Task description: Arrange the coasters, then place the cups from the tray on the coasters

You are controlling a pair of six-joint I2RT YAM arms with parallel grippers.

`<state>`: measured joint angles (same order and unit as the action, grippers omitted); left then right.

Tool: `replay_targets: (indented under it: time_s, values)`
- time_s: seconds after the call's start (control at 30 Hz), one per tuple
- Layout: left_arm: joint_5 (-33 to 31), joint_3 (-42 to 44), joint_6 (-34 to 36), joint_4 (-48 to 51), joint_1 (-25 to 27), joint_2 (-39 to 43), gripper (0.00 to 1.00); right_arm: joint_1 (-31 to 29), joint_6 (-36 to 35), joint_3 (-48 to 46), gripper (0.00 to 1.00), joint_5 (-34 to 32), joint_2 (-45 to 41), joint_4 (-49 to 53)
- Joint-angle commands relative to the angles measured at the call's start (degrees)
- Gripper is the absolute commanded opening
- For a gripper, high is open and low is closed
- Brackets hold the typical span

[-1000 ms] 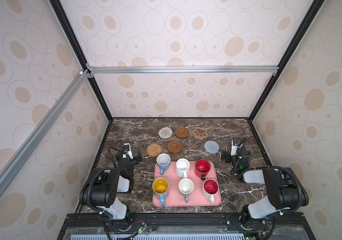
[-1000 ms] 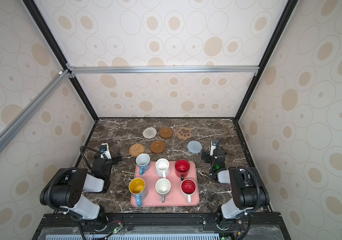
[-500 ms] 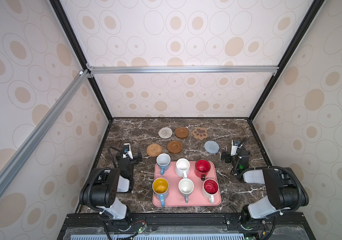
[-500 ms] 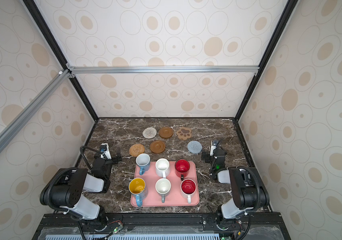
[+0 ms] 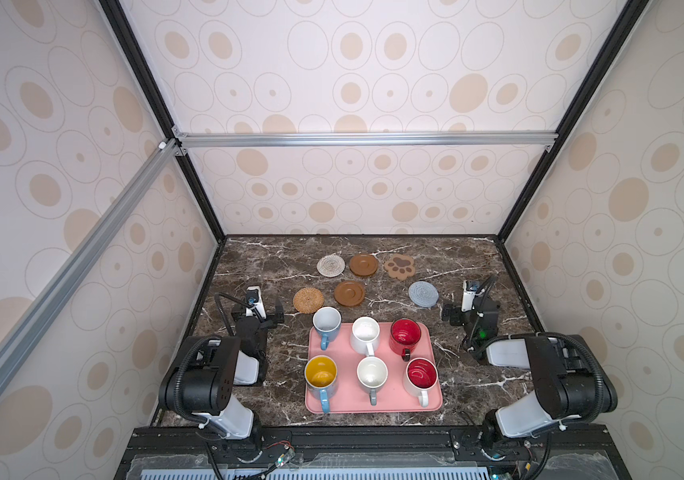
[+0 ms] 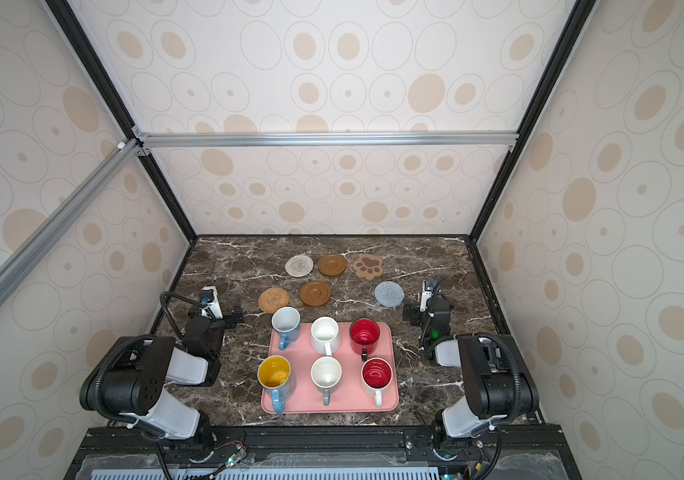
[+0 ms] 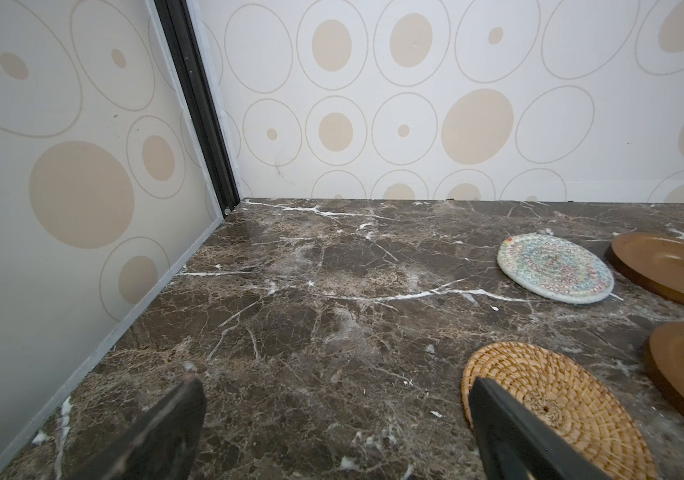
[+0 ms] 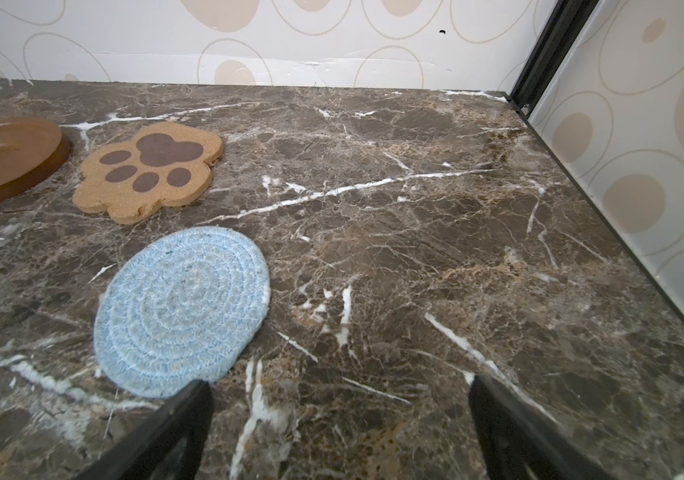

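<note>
Behind the pink tray [image 5: 373, 409], on the marble counter [image 5: 274, 266], six coasters lie flat and apart in two loose rows: cream woven coaster [image 5: 330, 265], a brown disc [image 5: 363, 265] and paw coaster [image 5: 399, 267] at the back; rattan coaster [image 5: 308, 300], a second brown disc [image 5: 349, 293] and grey-blue coaster [image 5: 423, 294] nearer; none bears a cup; all six mugs [image 5: 365, 332] stand upright on the tray, so the placing is wholly left, and the rows look uneven enough that arranging may be unfinished too; left tool [image 7: 334, 390] is spread wide and empty, low beside the rattan coaster; right tool [image 8: 340, 384] is likewise spread and empty, near the grey-blue coaster.
</note>
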<state>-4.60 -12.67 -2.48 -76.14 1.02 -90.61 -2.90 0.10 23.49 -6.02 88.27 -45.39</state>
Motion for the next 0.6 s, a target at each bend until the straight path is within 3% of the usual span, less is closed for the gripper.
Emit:
replay_targets:
  time_s: [0.0, 0.33, 0.4, 0.47, 0.57]
  values:
    - [-0.41, -0.87, 1.34, -0.5, 0.15, -0.1, 1.0, 0.15, -0.46, 0.86, 1.0, 0.21, 0.22, 0.02]
    - [-0.02, -0.37, 1.34, -1.12, 0.21, 0.65, 1.0, 0.1, -0.07, 0.55, 1.0, -1.09, -0.43, -1.46]
    - [0.12, -2.33, 1.48, 5.8, 0.17, 5.02, 1.0, 0.09, -0.23, 3.09, 1.0, -0.45, -3.72, 6.73]
    - [-1.11, -6.49, -0.52, 18.11, 0.15, 10.18, 1.0, 0.14, -0.62, 7.52, 1.0, 2.58, -8.22, 19.09]
    - [0.4, -13.27, -3.74, 35.07, 0.17, 14.51, 1.0, 0.14, 1.33, 11.49, 1.0, 3.55, -12.07, 28.85]
